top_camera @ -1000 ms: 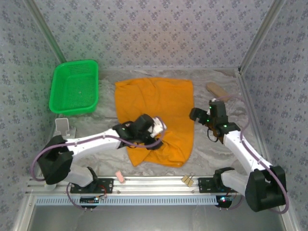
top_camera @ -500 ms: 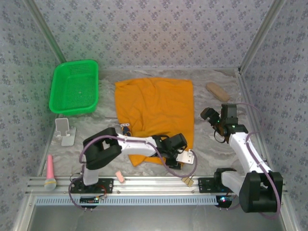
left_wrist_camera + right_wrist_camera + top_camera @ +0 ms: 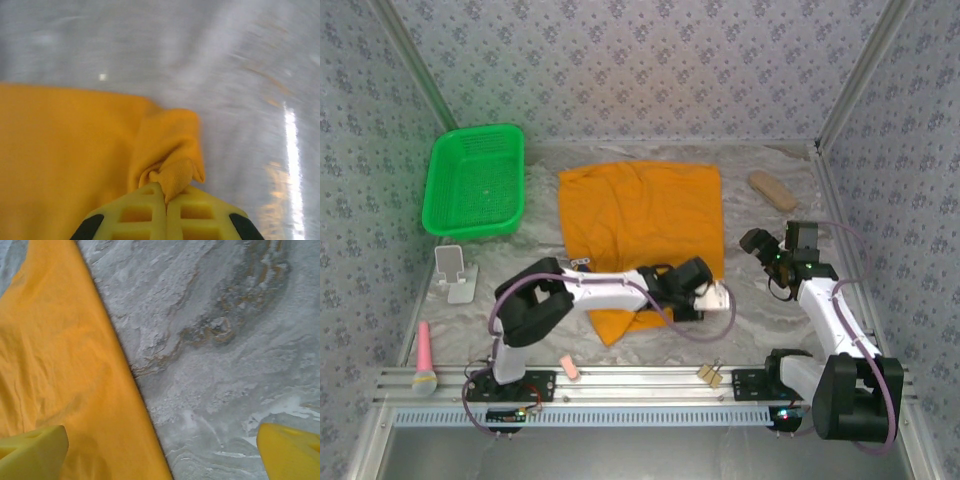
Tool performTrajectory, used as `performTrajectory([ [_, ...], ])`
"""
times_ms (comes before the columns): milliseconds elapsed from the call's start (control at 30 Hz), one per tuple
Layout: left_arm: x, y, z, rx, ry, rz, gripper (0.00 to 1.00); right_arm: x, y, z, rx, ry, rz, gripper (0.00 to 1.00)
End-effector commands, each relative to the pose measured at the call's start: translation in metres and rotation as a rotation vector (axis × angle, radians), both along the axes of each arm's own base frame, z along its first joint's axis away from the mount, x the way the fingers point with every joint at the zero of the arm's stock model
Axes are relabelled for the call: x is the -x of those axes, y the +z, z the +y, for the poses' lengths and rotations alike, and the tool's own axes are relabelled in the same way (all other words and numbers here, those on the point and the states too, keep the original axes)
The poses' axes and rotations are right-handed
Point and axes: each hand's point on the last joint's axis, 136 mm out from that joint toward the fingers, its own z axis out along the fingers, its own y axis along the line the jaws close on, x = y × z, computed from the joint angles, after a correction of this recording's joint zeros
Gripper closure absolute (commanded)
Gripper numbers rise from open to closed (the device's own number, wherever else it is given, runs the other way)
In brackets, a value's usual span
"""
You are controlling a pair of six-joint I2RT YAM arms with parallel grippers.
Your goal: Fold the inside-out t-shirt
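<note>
The inside-out t-shirt (image 3: pixel 640 215) lies orange and mostly flat on the marbled table, with its near part bunched under my left arm. My left gripper (image 3: pixel 712 293) is at the shirt's near right corner. In the left wrist view the yellow jaws are pressed together, so the left gripper (image 3: pixel 165 197) is shut on a puckered fold of the t-shirt (image 3: pixel 65 150). My right gripper (image 3: pixel 750 240) hovers just off the shirt's right edge. In the right wrist view the right gripper (image 3: pixel 160 455) is open wide and straddles the edge of the t-shirt (image 3: pixel 55 355), holding nothing.
A green basket (image 3: pixel 475 182) stands at the back left. A white stand (image 3: pixel 452 270) and a pink microphone (image 3: pixel 423 355) lie at the left. A tan block (image 3: pixel 772 190) sits at the back right. A pink piece (image 3: pixel 569 368) and a clip (image 3: pixel 710 374) rest on the front rail.
My left arm swung from the shirt's middle to its near right corner and its gripper shut on the fabric. My right arm drew back to the right, still open.
</note>
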Motion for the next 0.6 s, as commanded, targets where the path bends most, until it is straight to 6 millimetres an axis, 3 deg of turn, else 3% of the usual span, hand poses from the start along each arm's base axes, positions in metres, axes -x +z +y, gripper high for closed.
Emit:
performTrajectory([
  [0, -0.071, 0.121, -0.003, 0.366, 0.310, 0.065, 1.00, -0.003, 0.009, 0.019, -0.003, 0.162, -0.075, 0.01],
  [67, -0.098, 0.148, 0.007, 0.492, 0.426, 0.134, 1.00, 0.001, 0.000, 0.024, 0.019, 0.220, -0.078, 0.01],
  [167, -0.136, 0.170, 0.026, 0.644, 0.578, 0.223, 1.00, 0.006, -0.007, 0.042, -0.015, 0.301, -0.112, 0.02],
  [300, -0.168, 0.181, 0.048, 0.737, 0.710, 0.309, 1.00, 0.020, 0.002, 0.104, -0.043, 0.575, -0.215, 0.03],
  [433, -0.180, 0.189, 0.055, 0.791, 0.735, 0.367, 1.00, 0.047, 0.010, 0.175, 0.055, 0.922, -0.329, 0.00],
  [567, -0.180, 0.192, 0.055, 0.802, 0.732, 0.379, 1.00, 0.040, 0.015, 0.214, 0.112, 0.989, -0.423, 0.00],
])
